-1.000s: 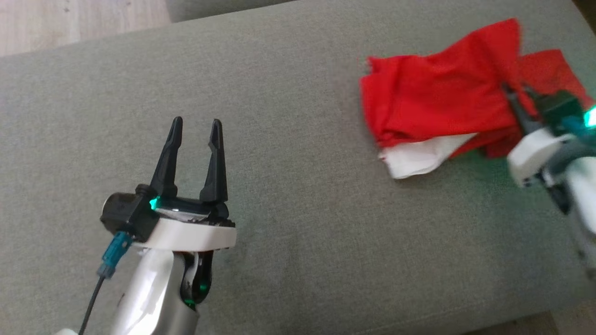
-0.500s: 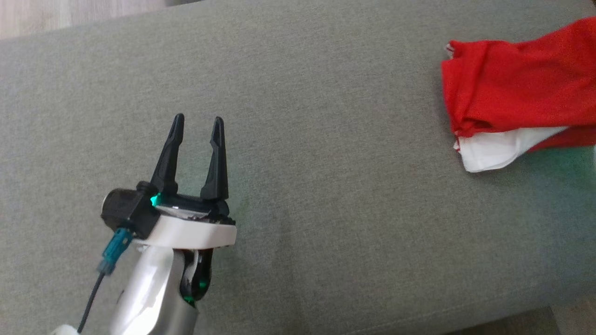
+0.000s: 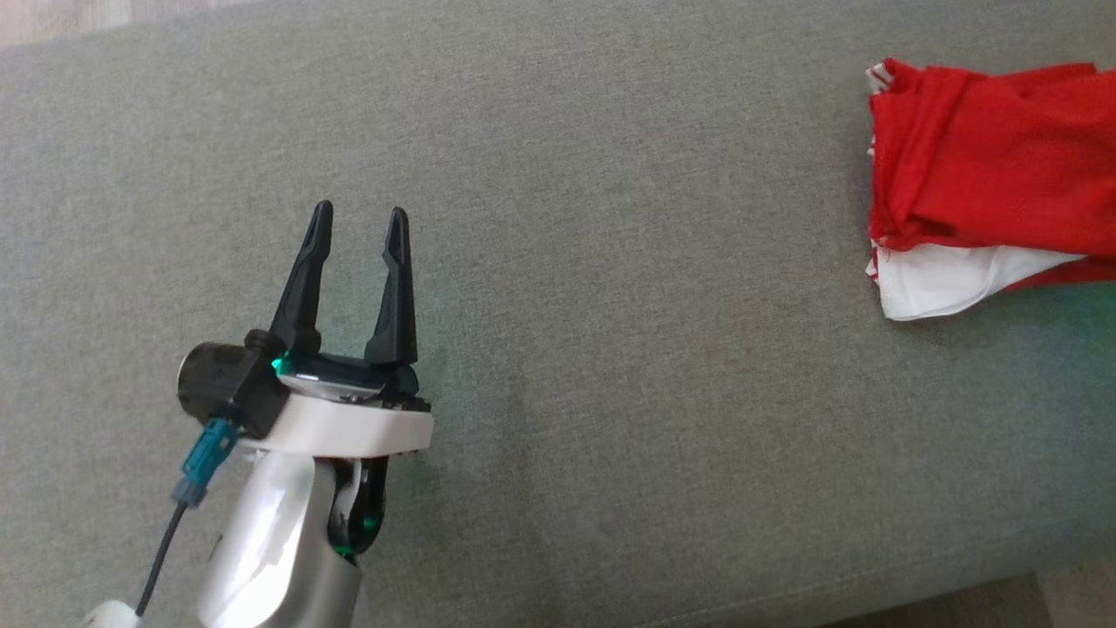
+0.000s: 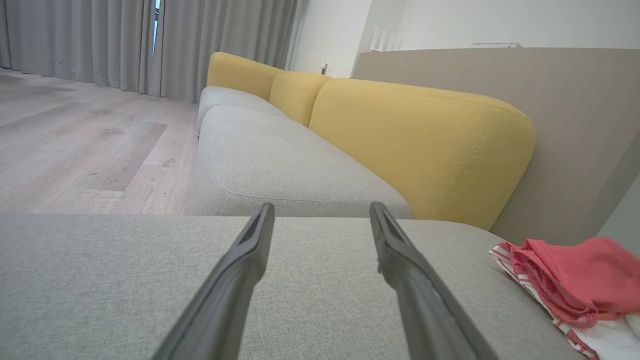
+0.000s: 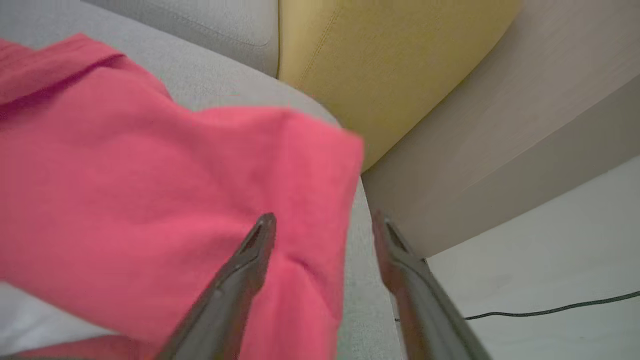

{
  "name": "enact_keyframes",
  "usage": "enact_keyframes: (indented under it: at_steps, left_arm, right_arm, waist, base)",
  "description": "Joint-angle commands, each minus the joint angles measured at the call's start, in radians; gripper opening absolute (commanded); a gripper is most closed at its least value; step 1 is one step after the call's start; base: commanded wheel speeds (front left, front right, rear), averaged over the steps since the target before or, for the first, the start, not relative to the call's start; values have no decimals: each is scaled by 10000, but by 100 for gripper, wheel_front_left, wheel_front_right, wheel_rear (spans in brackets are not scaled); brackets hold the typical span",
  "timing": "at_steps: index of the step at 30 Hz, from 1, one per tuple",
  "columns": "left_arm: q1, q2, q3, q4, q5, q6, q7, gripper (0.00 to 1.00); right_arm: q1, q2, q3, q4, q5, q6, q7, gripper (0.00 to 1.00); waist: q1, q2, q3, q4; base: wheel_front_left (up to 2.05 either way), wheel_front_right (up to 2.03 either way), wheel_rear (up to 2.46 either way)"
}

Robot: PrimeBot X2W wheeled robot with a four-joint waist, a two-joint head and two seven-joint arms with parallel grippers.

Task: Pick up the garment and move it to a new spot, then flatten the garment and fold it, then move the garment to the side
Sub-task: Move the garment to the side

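**Garment** (image 3: pixel 994 166): red cloth with a white layer underneath, striped red at its hem. It is folded into a loose bundle and laid at the right end of the grey seat cushion (image 3: pixel 610 262). It is cut off by the right edge of the head view.

**Left gripper** (image 3: pixel 359 209): held above bare cushion at the lower left of the head view, well apart from the garment. Its two dark fingers are spread, and nothing is held between them.

**Right gripper** (image 5: pixel 325 216): seen in its own wrist view, above the garment's edge near the end of the cushion. The jaws are parted and no cloth is pinched. One finger is seen against the red fabric, the other against the cushion's rim.

**Surroundings**: a yellow backrest (image 4: pixel 415 140), a wooden floor (image 4: pixel 75 140) and grey curtains (image 4: pixel 100 40) are seen in the left wrist view. A black cable (image 5: pixel 550 307) is seen lying on pale flooring.
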Motion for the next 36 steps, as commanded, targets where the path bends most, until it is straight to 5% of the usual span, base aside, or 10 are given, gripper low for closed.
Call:
enact_keyframes:
  at_steps: [1,9,24,29,36]
  left_arm:
    - [-249,83,336,-266,122,-70,-51,100]
    - [-126,83,437,-310,64,-105,-51,100]
    - [436,83,534,-988,-272,150,-51,100]
    - [677,83,464,-913,-410,232,-51,100]
    - [989,83,495,-696,-485,309,-51,100]
  right_arm:
    - [12,-198,-97,-280,-71,-9,-204,100]
    - [-229,799,-475,-1561,13,-9,-1103,100]
    - [905,4151,-441,-5812,1240,-9,-743,100]
    - [1844,4908,-209,-5653,979,-9,-1227,100]
    - [2668,5156,-325,-4978,914,-9,-1930,100]
  waist:
    - [-1,0,-15,-17]
    - [-1,0,-396,-48]
    - [-1,0,-1294,493]
    - [-1,0,-1447,741]
    - [-1,0,-1609,873]
  base:
    - [0,0,0]
    - [0,0,0]
    - [0,0,0]
    - [0,0,0]
    - [0,0,0]
